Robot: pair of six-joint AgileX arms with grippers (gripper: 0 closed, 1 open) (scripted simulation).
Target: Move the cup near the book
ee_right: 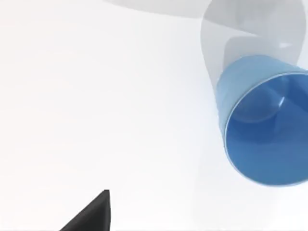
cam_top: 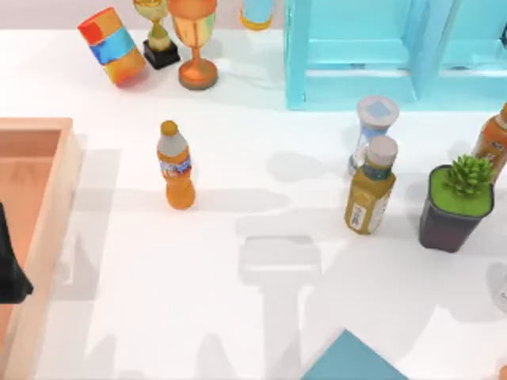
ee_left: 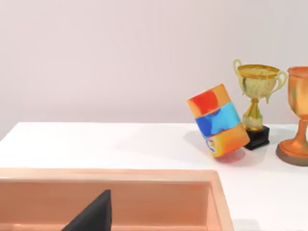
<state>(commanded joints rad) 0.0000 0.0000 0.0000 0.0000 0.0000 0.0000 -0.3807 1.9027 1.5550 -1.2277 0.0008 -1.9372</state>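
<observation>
The cup point(ee_right: 264, 130) is sky-blue and stands on the white table, its open mouth turned toward the right wrist camera. A dark part of my right gripper point(ee_right: 91, 214) shows at the edge of that view, well apart from the cup. The book point(cam_top: 348, 360) shows as a teal pointed corner at the table's front edge, right of the middle. My left arm point(cam_top: 9, 269) is parked over the wooden box at the left, and a dark part of my left gripper point(ee_left: 91, 216) sits above the box's inside.
A wooden box point(cam_top: 47, 206) fills the left side. An orange bottle point(cam_top: 176, 166) stands mid-table. A yellow bottle point(cam_top: 371, 194), an hourglass and a potted plant point(cam_top: 458, 198) crowd the right. A turquoise shelf point(cam_top: 380, 51), trophies point(cam_top: 194, 39) and a striped cylinder point(cam_top: 113, 46) line the back.
</observation>
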